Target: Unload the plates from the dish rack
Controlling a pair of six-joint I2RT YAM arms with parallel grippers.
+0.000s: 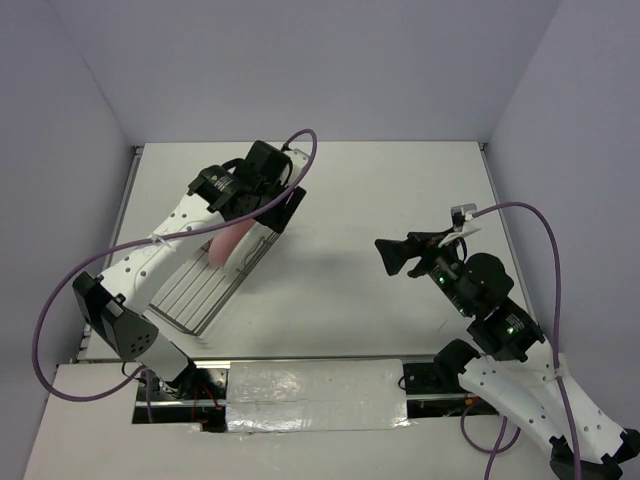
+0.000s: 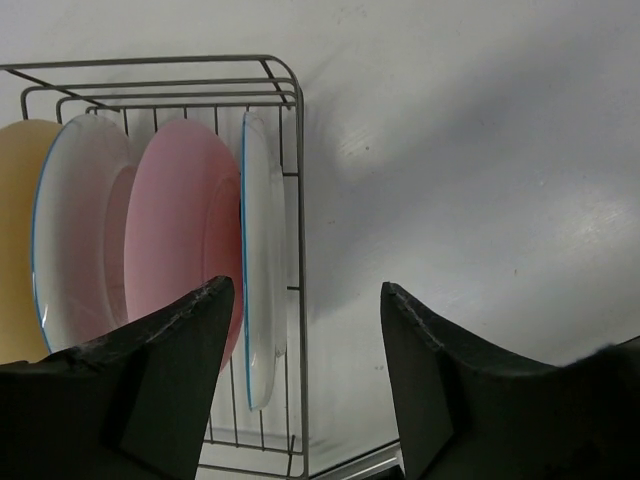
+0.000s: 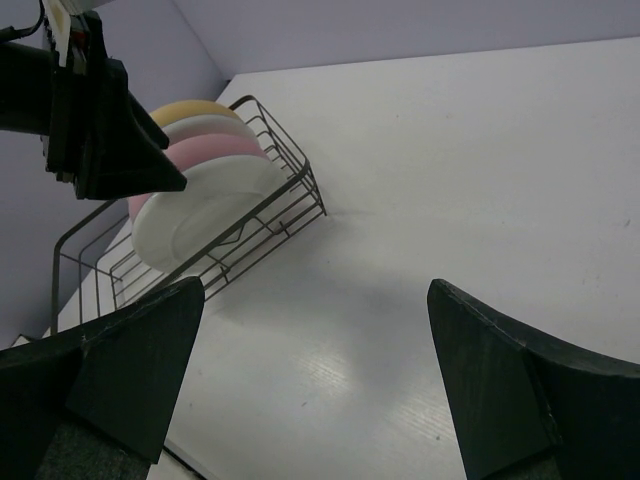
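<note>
The dark wire dish rack [image 2: 298, 170] holds several plates on edge: a tan-yellow plate [image 2: 14, 230], a white blue-rimmed plate [image 2: 80, 230], a pink plate [image 2: 180, 225] and an end white blue-rimmed plate [image 2: 264, 250]. My left gripper [image 2: 304, 286] is open above the rack's end; the end white plate's rim sits between the fingers, near the left finger [image 2: 175, 350], untouched. From above, the left gripper [image 1: 263, 170] covers the rack [image 1: 200, 295], with the pink plate [image 1: 232, 243] and the end white plate showing. My right gripper [image 1: 389, 256] is open and empty over the table, facing the rack [image 3: 285, 200].
The right wrist view shows the plates [image 3: 195, 210] in the rack's far end, with the left arm's black body [image 3: 100, 125] over them. The rack's near part holds no plates. Purple cables loop over both arms. Walls enclose the table [image 1: 400, 190].
</note>
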